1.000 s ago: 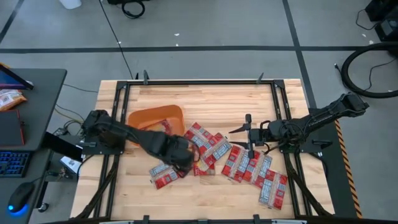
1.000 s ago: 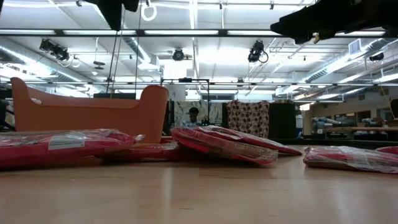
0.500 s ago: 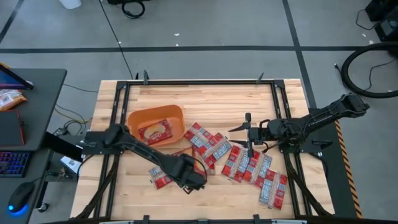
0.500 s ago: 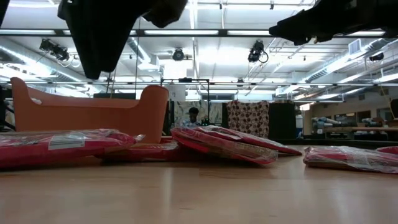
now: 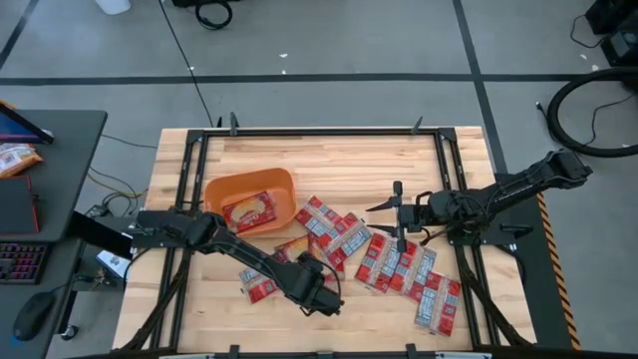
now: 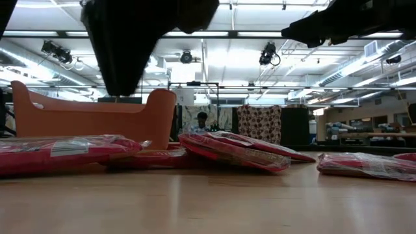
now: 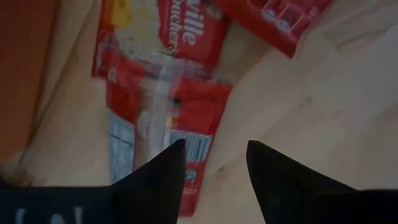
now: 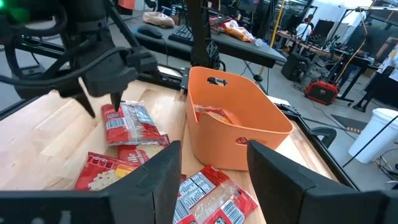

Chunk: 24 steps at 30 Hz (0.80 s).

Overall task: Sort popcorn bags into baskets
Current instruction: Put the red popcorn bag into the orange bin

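Observation:
Red popcorn bags with white panels lie flat on the wooden table: two near the front [image 5: 261, 281], a pile in the middle [image 5: 331, 231] and a group on the right [image 5: 411, 271]. One bag [image 5: 249, 211] lies inside the orange basket [image 5: 214, 189]. My left gripper [image 5: 319, 294] points down, open, a little above the table beside the front bags. In the left wrist view its fingers [image 7: 214, 163] stand over the corner of a bag [image 7: 163, 109] and touch nothing. My right gripper [image 5: 394, 212] waits open, raised over the right-hand group.
A black metal frame [image 5: 189, 150] runs around the table's edges. The orange basket [image 8: 239, 118] stands at the far left, behind my left gripper [image 8: 104, 104]. Bare wood [image 5: 339, 160] lies along the far side and at the near middle [image 6: 214, 201].
My left gripper has swung away from the basket toward the table's near edge and right, and has come down close to the front bags. The arm no longer covers the basket, so the bag inside it shows. My right arm has kept still.

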Available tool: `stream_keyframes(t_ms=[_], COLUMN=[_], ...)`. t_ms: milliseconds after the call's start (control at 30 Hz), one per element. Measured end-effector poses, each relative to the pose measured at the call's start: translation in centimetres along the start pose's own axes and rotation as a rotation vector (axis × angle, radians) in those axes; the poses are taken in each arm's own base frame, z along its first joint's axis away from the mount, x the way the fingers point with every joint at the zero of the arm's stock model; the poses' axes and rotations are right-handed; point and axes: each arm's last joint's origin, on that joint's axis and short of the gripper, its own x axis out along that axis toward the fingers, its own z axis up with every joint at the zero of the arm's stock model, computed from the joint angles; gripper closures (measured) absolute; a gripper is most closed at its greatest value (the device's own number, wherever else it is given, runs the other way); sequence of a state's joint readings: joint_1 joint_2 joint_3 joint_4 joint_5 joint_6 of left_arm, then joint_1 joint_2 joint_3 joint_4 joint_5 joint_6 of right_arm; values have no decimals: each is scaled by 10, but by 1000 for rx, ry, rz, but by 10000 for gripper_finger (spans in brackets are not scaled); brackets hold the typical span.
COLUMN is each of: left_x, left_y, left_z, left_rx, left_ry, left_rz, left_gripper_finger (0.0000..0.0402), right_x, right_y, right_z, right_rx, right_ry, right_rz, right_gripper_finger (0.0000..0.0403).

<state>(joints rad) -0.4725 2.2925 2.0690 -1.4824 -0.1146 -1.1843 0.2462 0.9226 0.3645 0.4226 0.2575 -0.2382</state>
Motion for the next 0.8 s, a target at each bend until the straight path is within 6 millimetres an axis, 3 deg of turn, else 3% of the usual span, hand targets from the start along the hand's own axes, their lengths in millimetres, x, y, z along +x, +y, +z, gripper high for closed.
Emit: stream_keyframes(t_ms=[367, 567, 800], left_x=[4, 33, 46], left_y=[-6, -13, -15], left_z=[5, 3, -4], left_rx=[-20, 8, 59], left_ry=[-131, -58, -22], left_rz=[-23, 71, 150], left_gripper_finger=[121, 116, 116], right_x=[0, 0, 0], right_y=[1, 1, 1], right_z=[0, 0, 0], right_rx=[0, 1, 1], right_ry=[-3, -2, -4], right_rz=[37, 38, 38], right_gripper_finger=[216, 216, 216])
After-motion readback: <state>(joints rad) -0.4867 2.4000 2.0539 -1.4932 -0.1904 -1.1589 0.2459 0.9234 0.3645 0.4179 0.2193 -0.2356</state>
